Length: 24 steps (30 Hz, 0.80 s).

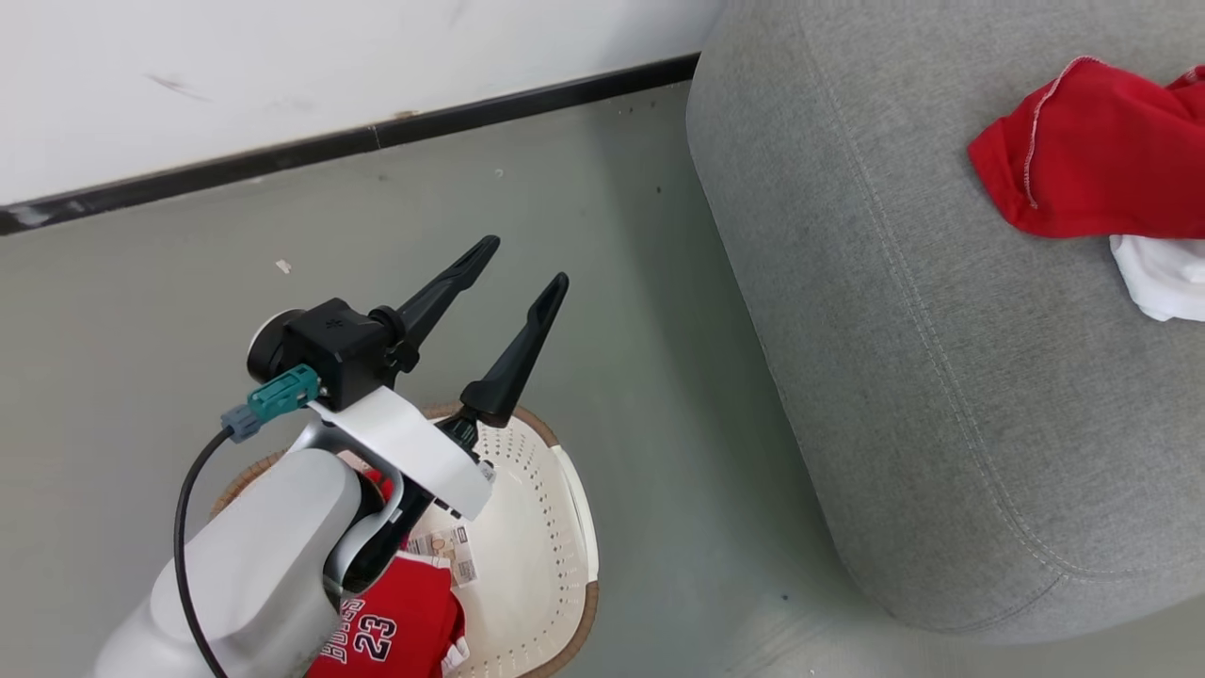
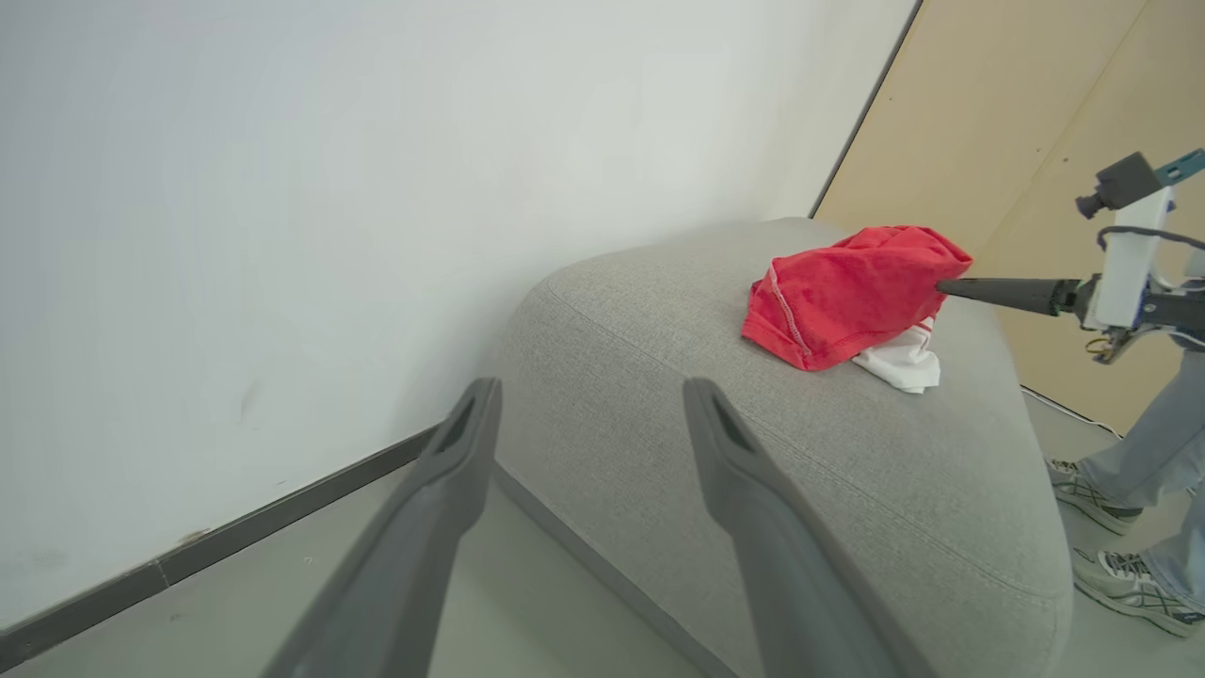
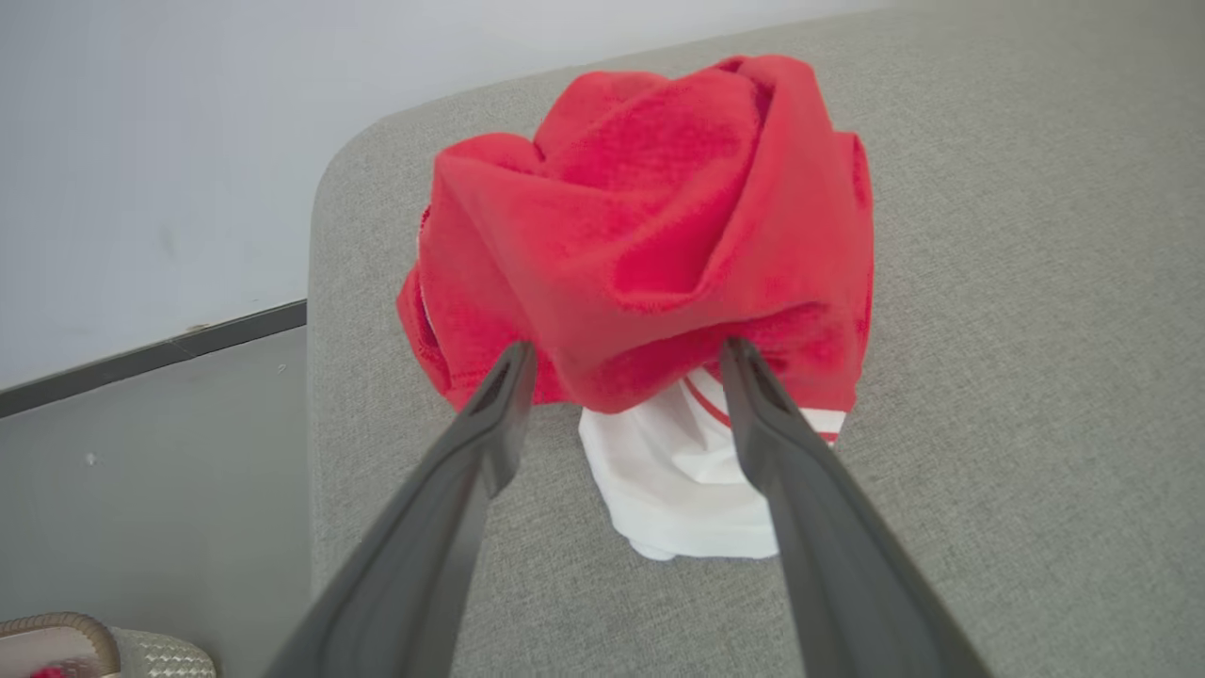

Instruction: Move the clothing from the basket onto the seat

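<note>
Judging by how things lie, the job looks about half done. One red garment (image 1: 1083, 160) with white trim sits crumpled on the grey seat (image 1: 894, 330). The right hand (image 3: 627, 350) stands wide at its near edge, gripping nothing. A red shirt (image 1: 395, 631) numbered 23 lies in the basket (image 1: 555, 527) on the floor (image 1: 659, 330) beside the seat. The left hand (image 1: 525, 262) hovers above the basket, wide and empty, so that shirt is left to fetch.

Two garments are here: one plain red garment (image 1: 1083, 160) and one numbered red garment (image 1: 395, 631). There is one basket (image 1: 555, 527) and one seat (image 1: 894, 377). Two shoes (image 2: 1130, 589) show as well.
</note>
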Available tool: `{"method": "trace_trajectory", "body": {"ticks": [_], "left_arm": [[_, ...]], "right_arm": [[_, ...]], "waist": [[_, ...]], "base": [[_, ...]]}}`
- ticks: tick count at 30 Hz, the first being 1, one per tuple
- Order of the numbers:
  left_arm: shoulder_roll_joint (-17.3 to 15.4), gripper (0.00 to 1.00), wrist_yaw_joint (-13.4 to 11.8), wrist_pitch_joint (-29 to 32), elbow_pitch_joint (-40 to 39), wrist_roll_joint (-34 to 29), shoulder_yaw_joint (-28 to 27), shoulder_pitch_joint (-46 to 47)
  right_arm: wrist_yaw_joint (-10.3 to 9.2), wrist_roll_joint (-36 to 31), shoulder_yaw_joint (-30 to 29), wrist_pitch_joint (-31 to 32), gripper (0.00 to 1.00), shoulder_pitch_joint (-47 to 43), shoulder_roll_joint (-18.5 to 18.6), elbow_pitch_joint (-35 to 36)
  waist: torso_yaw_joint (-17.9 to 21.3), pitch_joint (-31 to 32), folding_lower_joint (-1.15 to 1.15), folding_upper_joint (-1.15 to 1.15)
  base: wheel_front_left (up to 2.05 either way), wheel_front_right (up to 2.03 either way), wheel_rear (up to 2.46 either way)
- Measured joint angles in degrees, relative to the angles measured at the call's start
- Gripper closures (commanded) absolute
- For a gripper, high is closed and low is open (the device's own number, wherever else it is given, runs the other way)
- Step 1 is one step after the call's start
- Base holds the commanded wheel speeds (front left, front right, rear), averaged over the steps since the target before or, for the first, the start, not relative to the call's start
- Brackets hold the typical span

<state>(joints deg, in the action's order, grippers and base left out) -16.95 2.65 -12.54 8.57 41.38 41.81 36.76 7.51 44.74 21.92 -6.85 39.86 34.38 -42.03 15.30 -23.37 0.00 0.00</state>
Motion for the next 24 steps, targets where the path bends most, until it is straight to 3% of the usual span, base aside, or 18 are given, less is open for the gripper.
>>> {"method": "trace_trajectory", "body": {"ticks": [11, 24], "left_arm": [[-0.2, 0.0, -1.0, -1.2, 1.8, 1.5, -2.8, -3.2], [-0.7, 0.0, -4.1, -1.7, 3.0, 2.0, -6.9, -7.5]], "right_arm": [[0.0, 2.0, 2.8, -6.2, 0.0, -3.9, 0.8, 7.1], [-0.01, 2.3, -1.5, -7.6, 0.0, -4.5, 0.4, 13.3]], "waist": [[-0.3, 4.9, 0.0, 0.0], [-2.5, 9.5, 0.0, 0.0]], "base": [[0.0, 0.0, 0.0], [0.0, 0.0, 0.0]]}}
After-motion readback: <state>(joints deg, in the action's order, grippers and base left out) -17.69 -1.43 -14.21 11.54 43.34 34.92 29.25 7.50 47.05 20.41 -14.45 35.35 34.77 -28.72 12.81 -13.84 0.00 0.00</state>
